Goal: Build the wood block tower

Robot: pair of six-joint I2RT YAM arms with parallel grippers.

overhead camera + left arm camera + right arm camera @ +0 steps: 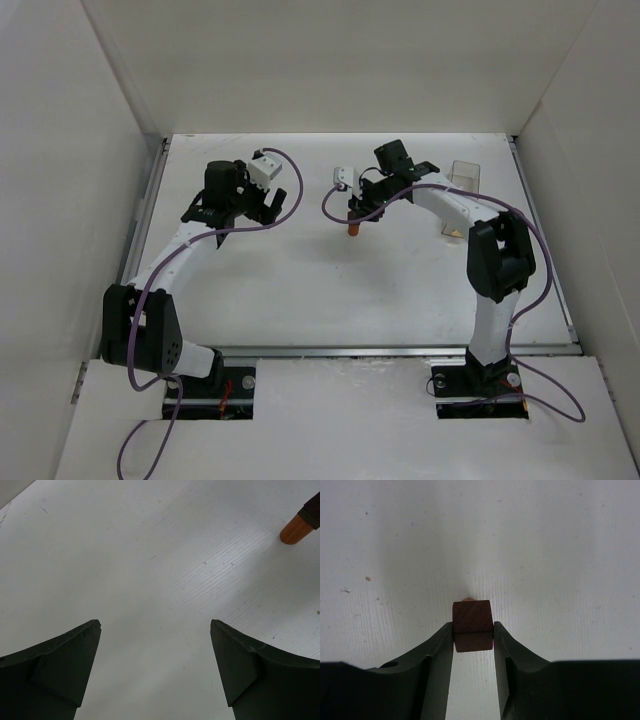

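Snugly between jaws, grained wooden cube [472, 617].

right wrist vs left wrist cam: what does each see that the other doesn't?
Right wrist only: the dark brown cube clearly, clamped in the right gripper. Left wrist only: left gripper open, empty; the orange cylinder side-on, a cropped dark shape on top. Both: white table, and the cylinder, just an orange sliver behind the cube in right wrist.

Bright, even, diffuse, lit from overhead. Washes to glare along the far edge of the white table [300, 300] in the top view. Casts only soft grey shadow beyond the dark brown block [472, 616]. Sharp on tabletop grain; murky, underexposed in the wrist views' near corners.
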